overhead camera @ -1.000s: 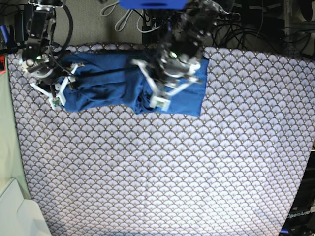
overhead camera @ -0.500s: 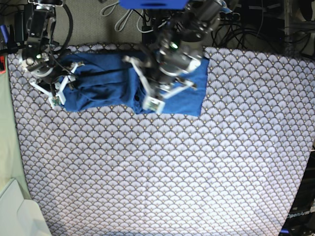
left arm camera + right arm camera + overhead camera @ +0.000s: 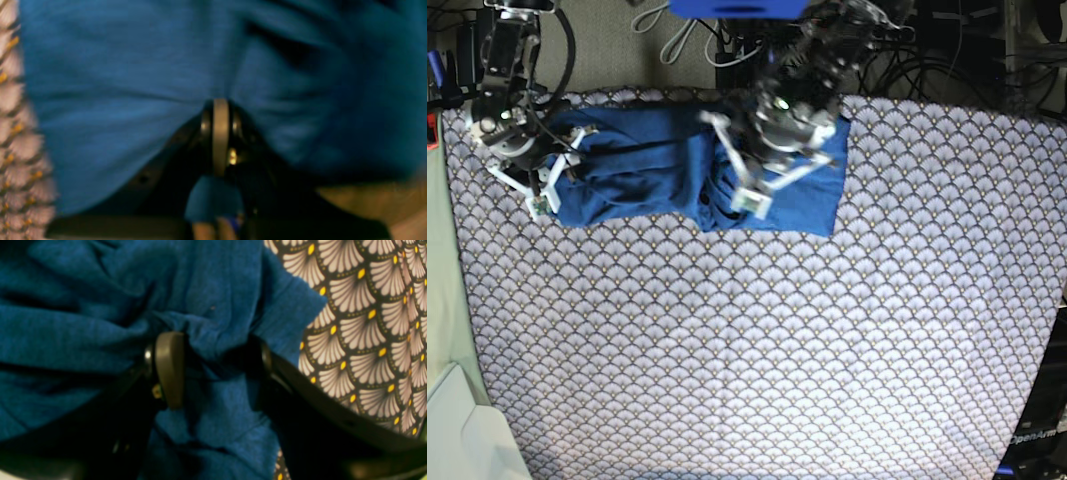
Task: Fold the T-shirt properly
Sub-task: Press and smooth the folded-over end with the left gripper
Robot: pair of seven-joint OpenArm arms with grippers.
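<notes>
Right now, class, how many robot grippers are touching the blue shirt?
2. The left gripper is pinched shut on the T-shirt mid-cloth; the right gripper straddles a bunched edge beside the patterned table cover.

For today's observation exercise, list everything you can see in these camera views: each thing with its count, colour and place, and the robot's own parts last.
T-shirt: one, medium blue, bunched along the far edge of the table.
Table cover: one, purple-grey scallop pattern, over the whole table.
Cables: several, white and black, behind the table.
Left gripper: one, black, fingers closed on a pinch of T-shirt.
Right gripper: one, black, fingers apart with shirt fabric between them.
</notes>
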